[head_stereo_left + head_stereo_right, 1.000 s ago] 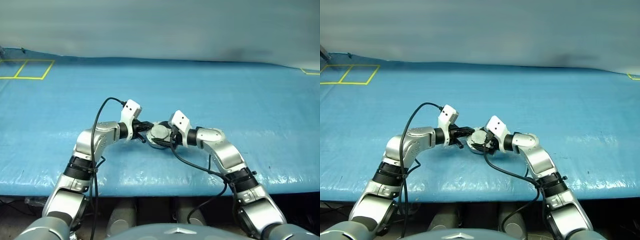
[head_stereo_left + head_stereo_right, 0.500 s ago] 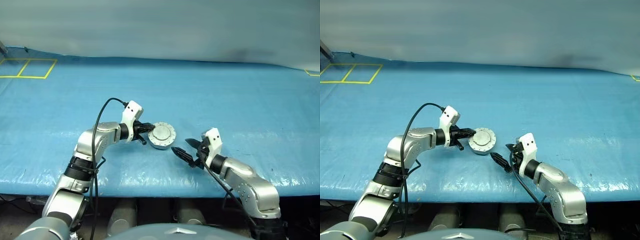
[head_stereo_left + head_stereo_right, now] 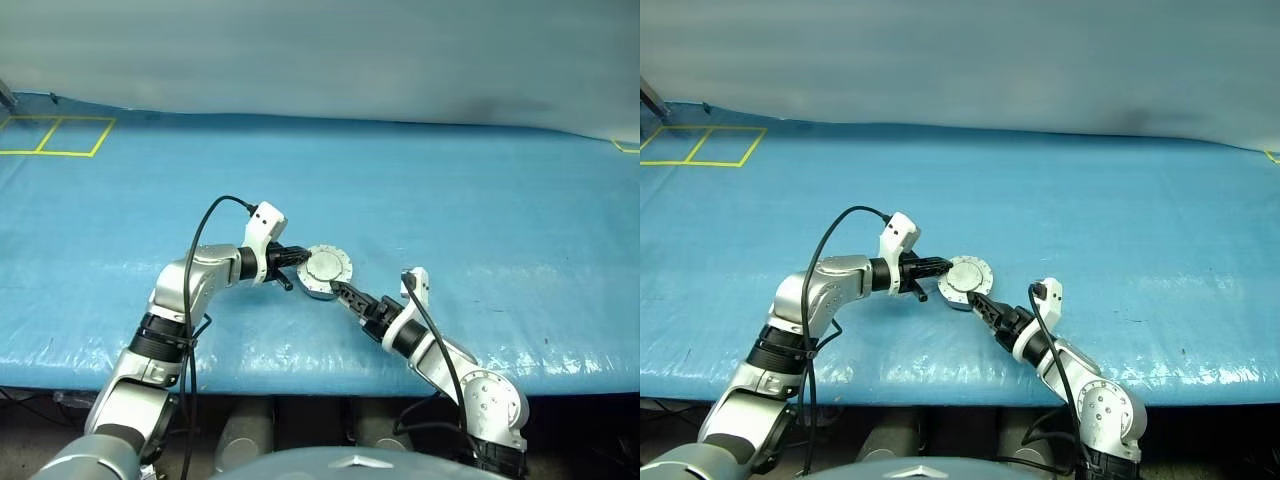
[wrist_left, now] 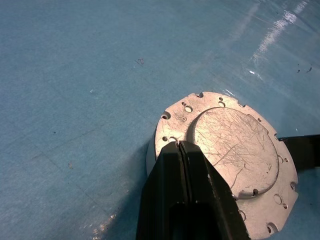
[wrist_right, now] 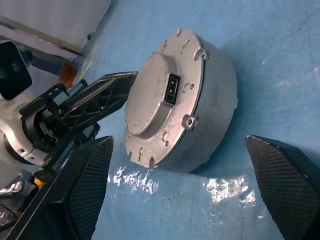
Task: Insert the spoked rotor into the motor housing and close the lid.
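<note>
Two grippers flank the housing (image 3: 326, 272) in the head views; it sits on the blue table (image 3: 480, 210), lid (image 3: 325, 266) down flat on top, near the middle and toward the near edge; left gripper (image 3: 299, 257) comes in from the left, fingers pressed together, tips at the lid's left rim; right gripper (image 3: 343, 292) reaches up from the near right, black fingers pointing at the housing's near-right side, tips just beside it; yellow tape squares (image 3: 52, 136) at the far left corner, well apart from everything.

Left wrist view: lid (image 4: 235, 150) closed, scratched raised centre, ring of small holes round the flange; left gripper's fingers (image 4: 185, 185) clamped together with no gap, nothing between them, tips lying on the flange edge; whether they press or just touch, can't tell; a black finger of the right gripper (image 4: 302, 150) shows at the lid's far side from this gripper.

Right wrist view: housing (image 5: 210, 115) seen from the side, resting on the table, lid (image 5: 155, 97) seated on it with a small dark rectangular socket in its face; right gripper (image 5: 192, 192) released, two textured pads (image 5: 90, 185) spread wide either side of the housing, clear of it, holding nothing; left gripper (image 5: 112, 92) visible against the lid's rim.

Rotor not seen with the lid shut.
</note>
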Motion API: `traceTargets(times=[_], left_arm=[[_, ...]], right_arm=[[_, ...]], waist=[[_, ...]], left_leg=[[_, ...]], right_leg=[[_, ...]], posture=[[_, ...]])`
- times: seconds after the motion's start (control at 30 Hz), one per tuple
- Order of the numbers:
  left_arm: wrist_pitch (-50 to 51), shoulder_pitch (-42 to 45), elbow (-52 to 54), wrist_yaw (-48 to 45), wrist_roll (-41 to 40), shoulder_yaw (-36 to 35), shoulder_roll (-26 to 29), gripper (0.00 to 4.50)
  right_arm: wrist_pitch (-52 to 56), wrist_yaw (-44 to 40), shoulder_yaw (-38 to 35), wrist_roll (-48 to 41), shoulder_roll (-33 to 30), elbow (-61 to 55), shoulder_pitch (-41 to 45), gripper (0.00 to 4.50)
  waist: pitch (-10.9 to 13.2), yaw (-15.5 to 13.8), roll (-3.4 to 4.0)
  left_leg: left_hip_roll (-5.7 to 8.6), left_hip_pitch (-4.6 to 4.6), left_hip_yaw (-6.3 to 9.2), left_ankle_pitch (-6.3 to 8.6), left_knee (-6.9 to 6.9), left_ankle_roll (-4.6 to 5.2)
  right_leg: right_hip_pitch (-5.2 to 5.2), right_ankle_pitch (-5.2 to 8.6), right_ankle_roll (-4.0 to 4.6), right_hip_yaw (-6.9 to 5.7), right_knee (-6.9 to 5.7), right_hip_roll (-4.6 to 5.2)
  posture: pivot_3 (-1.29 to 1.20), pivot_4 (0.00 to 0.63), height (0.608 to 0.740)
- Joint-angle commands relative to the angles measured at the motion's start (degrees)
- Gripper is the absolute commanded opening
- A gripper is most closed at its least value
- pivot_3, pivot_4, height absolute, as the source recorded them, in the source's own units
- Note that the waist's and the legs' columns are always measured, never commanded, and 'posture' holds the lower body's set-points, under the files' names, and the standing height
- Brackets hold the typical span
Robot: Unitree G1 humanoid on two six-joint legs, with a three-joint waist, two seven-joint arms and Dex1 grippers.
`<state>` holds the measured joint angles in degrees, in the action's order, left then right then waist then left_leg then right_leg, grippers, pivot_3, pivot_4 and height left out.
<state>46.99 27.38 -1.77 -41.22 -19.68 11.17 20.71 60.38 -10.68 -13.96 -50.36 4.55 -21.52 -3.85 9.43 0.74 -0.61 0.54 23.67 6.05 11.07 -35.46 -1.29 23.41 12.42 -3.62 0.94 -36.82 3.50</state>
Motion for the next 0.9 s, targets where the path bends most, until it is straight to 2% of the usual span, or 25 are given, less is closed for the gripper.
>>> traceTargets(times=[0.03,0.3,0.7,0.8,0.9], left_arm=[[1.4,-1.9,-0.5,-0.6,0.7,2.3,0.2,0.00],[1.5,-2.2,-0.2,-0.7,0.9,2.0,0.4,0.00],[1.4,-1.8,-0.5,-1.1,1.3,2.1,0.6,0.00],[1.4,-1.8,-0.6,-1.2,1.3,2.2,0.6,0.00],[1.4,-1.8,-0.6,-1.2,1.3,2.2,0.6,0.00]], right_arm=[[-0.8,3.9,-1.2,-5.6,5.2,1.5,1.3,4.46],[-2.2,10.6,0.5,-17.2,5.8,4.6,1.4,4.46],[-7.7,14.4,3.8,-25.9,5.4,7.3,0.7,4.46],[-8.7,14.4,4.4,-26.9,4.6,7.9,0.3,3.83],[-8.9,14.5,4.9,-27.4,3.6,8.2,-0.3,2.84]], waist=[[0.0,0.0,0.02],[-0.1,0.3,0.11],[-0.1,0.5,0.16],[-0.1,0.5,0.16],[-0.1,0.5,0.16]], left_leg=[[0.00,-0.01,0.00,0.00,0.01,0.00],[-0.01,-0.02,-0.01,0.00,0.03,0.01],[-0.01,0.00,-0.01,0.00,0.03,0.02],[-0.01,0.00,-0.01,0.00,0.03,0.02],[-0.01,0.01,-0.02,0.01,0.05,0.03]], right_leg=[[0.00,0.00,0.00,0.00,0.00,0.00],[-0.01,0.02,0.02,0.00,0.00,-0.01],[0.00,0.02,0.02,0.00,0.00,-0.01],[0.00,0.02,0.02,0.00,0.01,-0.01],[0.02,0.02,0.03,0.00,0.01,-0.01]], posture=[[0.00,0.150,0.740],[0.00,0.150,0.740],[0.00,0.150,0.740],[0.00,0.150,0.740],[0.00,0.150,0.740]])
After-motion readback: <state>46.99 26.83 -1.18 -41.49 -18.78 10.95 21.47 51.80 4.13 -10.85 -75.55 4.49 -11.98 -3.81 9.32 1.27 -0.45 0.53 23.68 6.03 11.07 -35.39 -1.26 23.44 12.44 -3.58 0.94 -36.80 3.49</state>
